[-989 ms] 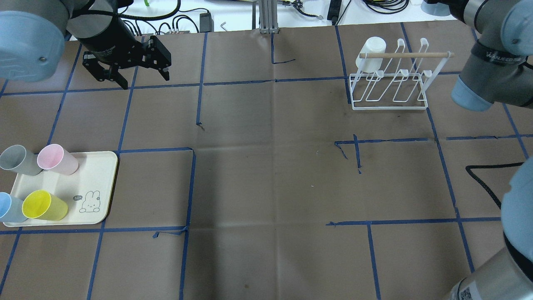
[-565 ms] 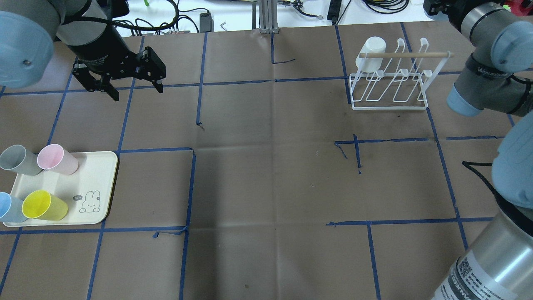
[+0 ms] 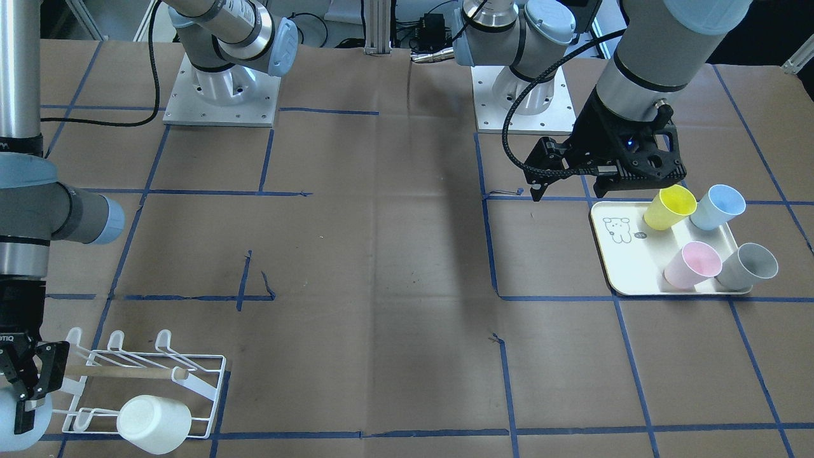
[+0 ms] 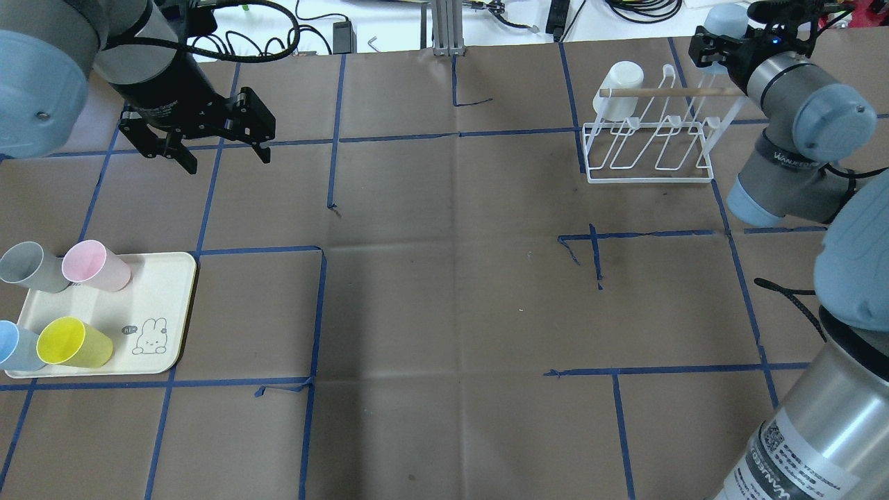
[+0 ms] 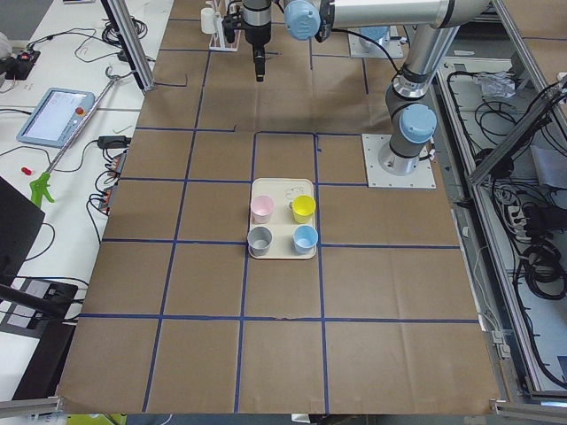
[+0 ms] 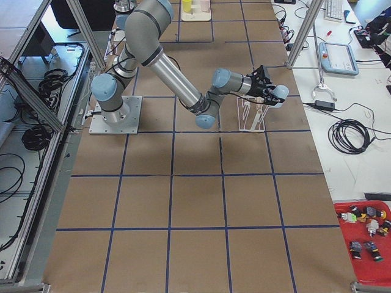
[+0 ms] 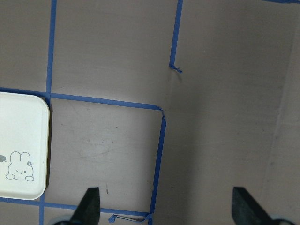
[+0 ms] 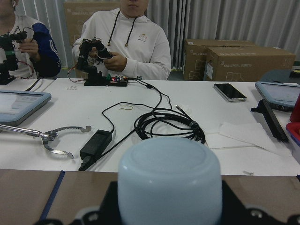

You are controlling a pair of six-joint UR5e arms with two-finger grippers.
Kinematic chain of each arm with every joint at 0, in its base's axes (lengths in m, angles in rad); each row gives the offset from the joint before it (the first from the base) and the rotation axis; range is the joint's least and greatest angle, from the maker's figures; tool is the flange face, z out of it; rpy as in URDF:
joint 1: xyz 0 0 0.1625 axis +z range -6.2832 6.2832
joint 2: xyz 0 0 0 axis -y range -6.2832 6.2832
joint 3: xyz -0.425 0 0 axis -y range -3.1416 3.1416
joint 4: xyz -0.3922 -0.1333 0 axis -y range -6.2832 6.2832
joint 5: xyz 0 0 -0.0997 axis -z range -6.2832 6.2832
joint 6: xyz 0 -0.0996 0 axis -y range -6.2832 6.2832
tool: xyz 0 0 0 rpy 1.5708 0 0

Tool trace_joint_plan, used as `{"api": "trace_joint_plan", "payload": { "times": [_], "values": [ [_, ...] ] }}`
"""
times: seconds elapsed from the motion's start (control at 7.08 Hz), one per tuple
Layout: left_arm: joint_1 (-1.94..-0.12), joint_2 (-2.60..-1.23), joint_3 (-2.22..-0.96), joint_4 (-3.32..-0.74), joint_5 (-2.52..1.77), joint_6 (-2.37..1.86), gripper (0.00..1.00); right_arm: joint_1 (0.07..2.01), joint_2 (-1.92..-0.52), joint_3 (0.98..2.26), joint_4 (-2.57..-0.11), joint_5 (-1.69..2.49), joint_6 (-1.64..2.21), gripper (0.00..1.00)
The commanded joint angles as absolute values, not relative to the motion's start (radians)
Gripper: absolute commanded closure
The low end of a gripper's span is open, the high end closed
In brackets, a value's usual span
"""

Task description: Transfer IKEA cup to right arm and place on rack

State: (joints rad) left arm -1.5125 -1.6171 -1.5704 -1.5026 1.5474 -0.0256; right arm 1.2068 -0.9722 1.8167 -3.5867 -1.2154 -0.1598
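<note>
Overhead: right fingers [image 4: 700, 45] clamped on the pale blue cup [image 4: 722, 15], just beyond the rack [image 4: 649, 179], whose end prong carries a white cup [image 4: 620, 87]. Advised: tip the mouth down onto a free prong, clear of the dowel [image 4: 667, 91]; release once seated. Left wrist: left fingers [image 7: 90, 202] apart, empty, over the brown-papered, blue-taped desk [image 7: 225, 70]. Right wrist: people seated at a second, cable-strewn white desk [image 8: 61, 105].

Left gripper [image 4: 228, 162] is hanging in the upper left, pointing down at the worktop, jaws spread wide. Right gripper [image 4: 715, 45] is sitting upper right, wrist level, clamping a pale blue cup [image 8: 168, 183].
</note>
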Motion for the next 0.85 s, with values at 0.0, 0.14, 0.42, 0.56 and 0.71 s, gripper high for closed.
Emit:
{"api": "trace_joint_plan", "payload": {
  "times": [0.0,0.14,0.42,0.56,0.71],
  "values": [
    [-1.513,-1.614,-1.568,-1.499,1.548,-0.003,0.01,1.206,-0.965,1.832,-3.588,-1.215,-0.16,0.93],
    [-1.513,-1.615,-1.568,-1.5,1.548,-0.002,0.01,1.204,-0.963,1.832,-3.586,-1.215,-0.16,0.93],
    [-1.513,-1.624,-1.565,-1.505,1.549,0.006,0.01,1.204,-0.971,1.839,-3.583,-1.218,-0.172,0.72],
    [-1.513,-1.628,-1.563,-1.506,1.551,0.024,0.01,1.204,-0.976,1.839,-3.574,-1.221,-0.178,0.02],
    [-1.513,-1.631,-1.563,-1.503,1.549,0.038,0.01,1.206,-0.977,1.839,-3.571,-1.226,-0.179,0.0]
  ]
}}
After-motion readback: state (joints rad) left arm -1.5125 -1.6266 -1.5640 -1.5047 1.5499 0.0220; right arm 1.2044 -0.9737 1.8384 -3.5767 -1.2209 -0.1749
